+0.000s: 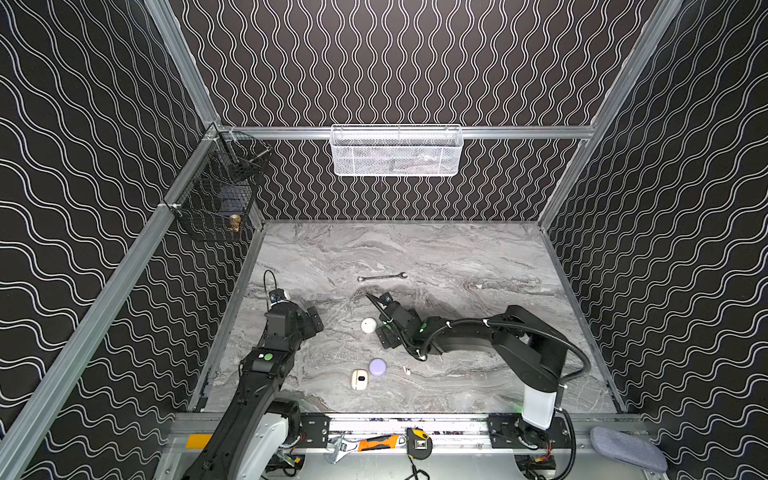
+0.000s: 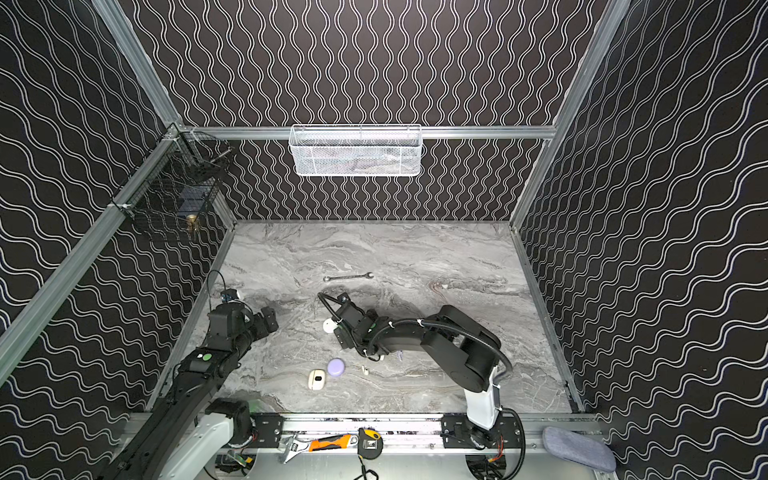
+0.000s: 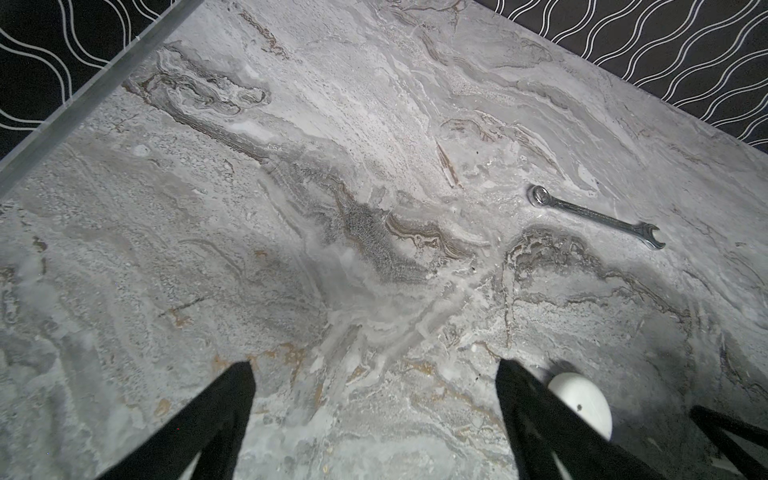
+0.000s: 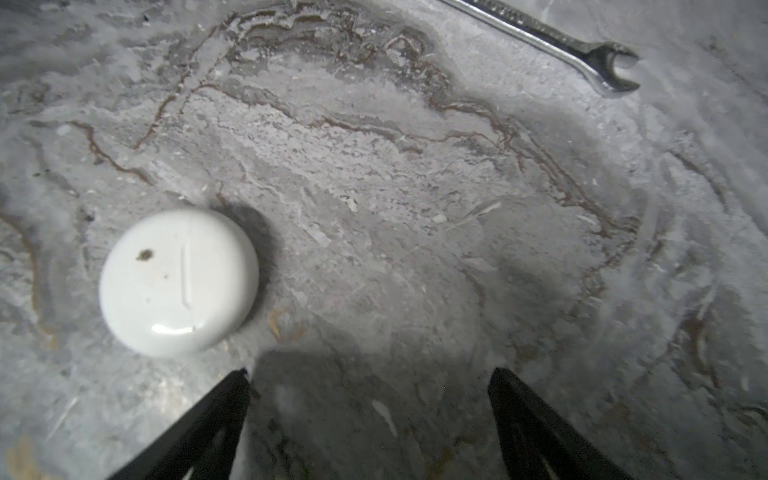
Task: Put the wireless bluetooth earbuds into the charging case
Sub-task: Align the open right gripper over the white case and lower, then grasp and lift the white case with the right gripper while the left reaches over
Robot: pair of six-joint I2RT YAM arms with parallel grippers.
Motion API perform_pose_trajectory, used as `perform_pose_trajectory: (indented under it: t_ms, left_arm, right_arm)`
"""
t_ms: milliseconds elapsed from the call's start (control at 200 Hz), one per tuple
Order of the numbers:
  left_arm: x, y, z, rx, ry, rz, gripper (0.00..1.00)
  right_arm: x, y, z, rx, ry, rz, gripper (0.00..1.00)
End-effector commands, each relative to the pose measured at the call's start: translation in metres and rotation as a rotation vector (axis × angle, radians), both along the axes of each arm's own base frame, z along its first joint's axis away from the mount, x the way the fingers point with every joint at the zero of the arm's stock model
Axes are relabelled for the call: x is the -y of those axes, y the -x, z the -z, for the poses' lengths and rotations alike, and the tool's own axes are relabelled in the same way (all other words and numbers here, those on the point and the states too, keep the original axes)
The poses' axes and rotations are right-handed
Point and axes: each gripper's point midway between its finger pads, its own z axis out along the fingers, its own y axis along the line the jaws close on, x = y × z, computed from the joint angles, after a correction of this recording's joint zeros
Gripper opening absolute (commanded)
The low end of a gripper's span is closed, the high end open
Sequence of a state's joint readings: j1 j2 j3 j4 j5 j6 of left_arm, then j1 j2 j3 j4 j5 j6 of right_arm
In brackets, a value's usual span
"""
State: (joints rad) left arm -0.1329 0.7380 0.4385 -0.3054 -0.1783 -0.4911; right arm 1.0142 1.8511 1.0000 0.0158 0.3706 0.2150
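A white stemmed earbud (image 1: 406,370) lies on the tabletop (image 1: 415,249) near its front edge, at about the middle of that edge. Its long axis runs roughly front to back with a slight slant. It is too small to tell which end is the head.

Just left of it sits a round lavender case (image 1: 377,367). Left of that, close beside it, is an oblong cream case (image 1: 359,379) with a dark patch on top, its long axis also front to back. A white round case (image 1: 368,325) rests farther from the front edge, near the middle of the tabletop, just beside the right tool (image 4: 370,370).

The right tool's jaws stand wide apart over bare stone with nothing between them. The left tool (image 3: 374,365) is near the left edge, also spread wide and empty.

A slim wrench (image 1: 382,277) lies toward the far edge, parallel to it.

Both wrist views show the white round case, the right view up close: glossy and domed, with a thin straight line and a dark speck. Neither shows the earbud or the lavender and cream cases. In a top view a tiny lavender piece (image 2: 400,354) shows by the right arm, too small to name.
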Motion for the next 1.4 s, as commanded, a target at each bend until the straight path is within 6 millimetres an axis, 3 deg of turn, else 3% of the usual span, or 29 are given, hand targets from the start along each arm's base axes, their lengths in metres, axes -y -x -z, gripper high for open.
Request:
perform_pose_trajectory:
  t_ms: [0, 150, 250, 270, 495, 540, 711, 1391]
  left_arm:
    - [0.0, -0.002, -0.002, 0.015, 0.0, 0.001, 0.94]
    - [0.0, -0.001, -0.002, 0.016, 0.001, -0.001, 0.94]
    - [0.0, -0.001, -0.003, 0.019, 0.0, -0.002, 0.94]
    - [0.0, -0.001, -0.003, 0.018, 0.0, -0.002, 0.94]
    - [0.0, -0.001, -0.003, 0.019, 0.002, -0.001, 0.94]
    - [0.0, -0.001, -0.003, 0.019, 0.002, 0.0, 0.94]
    - [0.0, -0.001, -0.003, 0.02, 0.001, -0.002, 0.94]
    - [-0.001, -0.001, -0.004, 0.021, -0.001, -0.004, 0.95]
  right_arm:
    - [-0.011, 0.011, -0.018, 0.013, -0.076, -0.098, 0.94]
    - [-0.02, 0.023, -0.034, -0.008, -0.144, -0.163, 0.96]
    - [-0.024, 0.021, -0.026, -0.069, -0.134, -0.116, 0.95]
    - [-0.032, 0.017, -0.034, -0.068, -0.156, -0.099, 0.94]
    - [-0.065, 0.022, -0.027, -0.138, -0.176, -0.092, 0.92]
    - [-0.064, 0.023, -0.009, -0.159, -0.132, -0.082, 0.92]
    - [-0.063, 0.017, 0.008, -0.166, -0.059, -0.042, 0.9]
    - [-0.066, 0.015, 0.033, -0.174, 0.025, -0.049, 0.73]
